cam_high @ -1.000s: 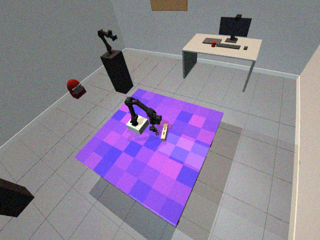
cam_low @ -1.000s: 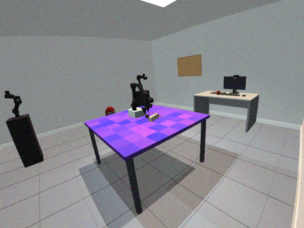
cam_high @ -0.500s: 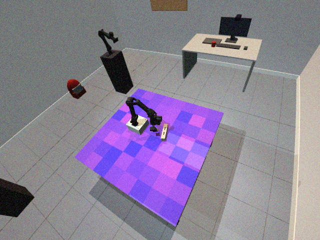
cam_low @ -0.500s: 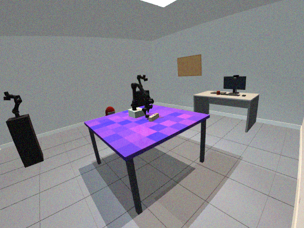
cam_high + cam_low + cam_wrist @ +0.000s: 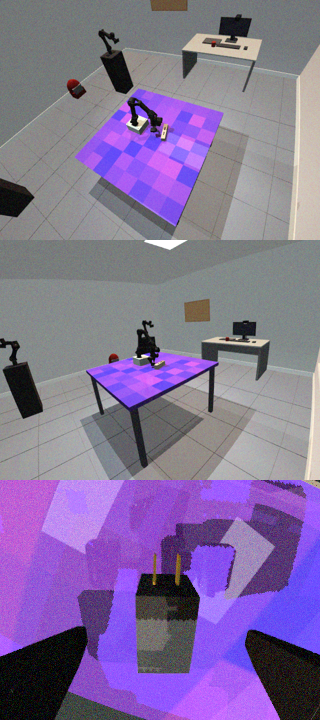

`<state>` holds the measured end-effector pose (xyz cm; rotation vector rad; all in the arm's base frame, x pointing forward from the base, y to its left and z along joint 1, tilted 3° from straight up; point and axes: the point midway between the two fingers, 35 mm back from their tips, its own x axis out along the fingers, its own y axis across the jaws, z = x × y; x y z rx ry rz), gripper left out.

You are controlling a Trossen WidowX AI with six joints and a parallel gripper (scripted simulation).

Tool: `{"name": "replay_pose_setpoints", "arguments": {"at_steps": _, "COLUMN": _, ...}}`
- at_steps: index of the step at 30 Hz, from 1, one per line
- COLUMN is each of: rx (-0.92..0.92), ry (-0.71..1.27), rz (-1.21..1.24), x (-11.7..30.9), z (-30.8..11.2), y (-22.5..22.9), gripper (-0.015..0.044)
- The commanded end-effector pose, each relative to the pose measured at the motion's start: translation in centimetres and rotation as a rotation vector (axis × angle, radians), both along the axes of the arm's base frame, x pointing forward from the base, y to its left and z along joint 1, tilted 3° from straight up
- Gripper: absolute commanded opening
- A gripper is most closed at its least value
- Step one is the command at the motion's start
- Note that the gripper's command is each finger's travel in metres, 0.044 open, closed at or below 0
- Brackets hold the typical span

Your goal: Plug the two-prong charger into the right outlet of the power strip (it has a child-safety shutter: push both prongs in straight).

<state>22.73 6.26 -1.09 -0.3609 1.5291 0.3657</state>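
Observation:
The dark charger (image 5: 162,645) lies between the spread fingers in the wrist view, its two gold prongs pointing to the top of that view. It is hard to tell from the dark gripper in the top and exterior views. My gripper (image 5: 156,131) (image 5: 168,636) is open, with a wide gap on both sides of the charger and no finger touching it. How high the fingertips are is hard to tell. The cream power strip (image 5: 164,130) (image 5: 159,365) lies just beyond the gripper, away from the arm's base, with dark outlets on top. Only a pale sliver shows at the wrist view's top right corner.
The arm stands on a pale base box (image 5: 140,127) (image 5: 139,361) on the purple and blue patchwork table (image 5: 165,165) (image 5: 144,380). The base is behind the gripper. A desk (image 5: 222,51) with a monitor (image 5: 235,26) stands far off at the back right.

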Motion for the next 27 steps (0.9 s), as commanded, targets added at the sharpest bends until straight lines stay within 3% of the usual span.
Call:
{"name": "replay_pose_setpoints", "arguments": {"at_steps": 1, "rx": 0.006, "ry": 0.001, "rz": 0.003, "x": 0.0, "z": -0.8, "y": 0.1, "gripper": 0.0440}}
{"name": "replay_pose_setpoints", "arguments": {"at_steps": 17, "rx": 0.006, "ry": 0.002, "rz": 0.003, "x": 0.0, "z": -3.0, "y": 0.2, "gripper": 0.0440}}
{"name": "replay_pose_setpoints", "arguments": {"at_steps": 27, "rx": -0.001, "ry": 0.002, "rz": 0.003, "x": 0.0, "z": -2.6, "y": 0.1, "gripper": 0.0177}}
